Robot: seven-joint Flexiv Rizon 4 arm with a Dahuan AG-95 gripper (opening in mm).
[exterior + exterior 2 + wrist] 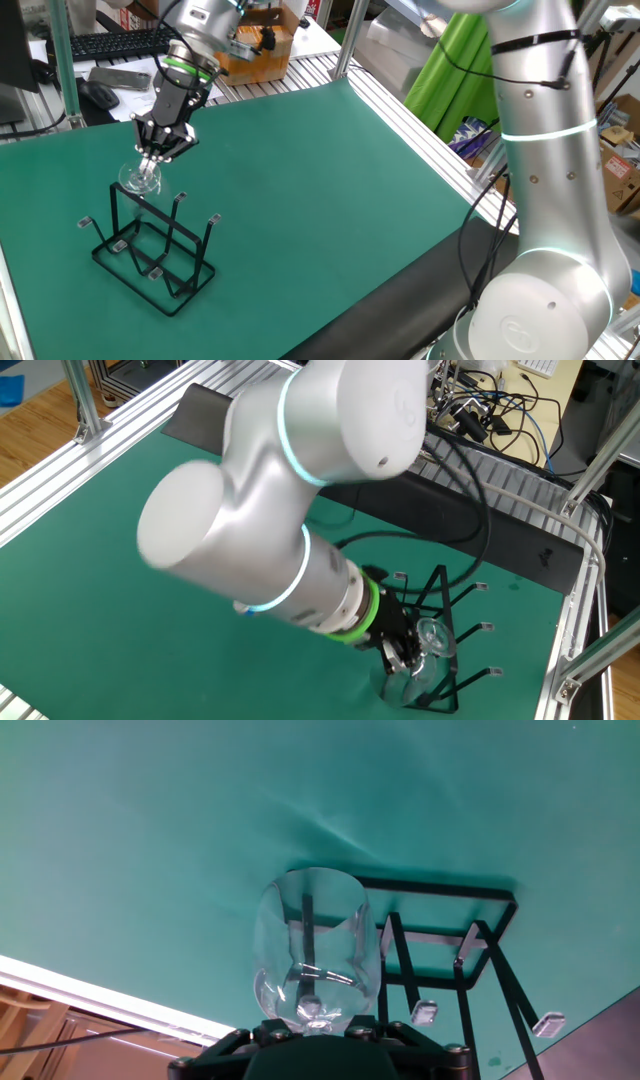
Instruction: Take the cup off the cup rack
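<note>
The cup [138, 178] is a clear stemmed glass, held mouth-down at the top of the far left prong of the black wire cup rack [152, 262]. My gripper [153, 156] comes down from above and is shut on its stem. In the hand view the bowl [315, 945] fills the centre just ahead of my gripper [312, 1020], and a prong shows through the glass. The rack's base [440, 935] lies beyond on the green mat. In the other fixed view the cup [432, 637] sits at my gripper [406, 652], above the rack [452, 595]. The foot is a clear disc at the fingertips.
The rack's other prongs [212, 222] stand right of the cup. A keyboard [120, 42], a mouse [98, 93] and a cardboard box [262, 45] lie behind the mat. Aluminium rails [430, 130] edge the table. Cables [500, 410] lie beyond the far side.
</note>
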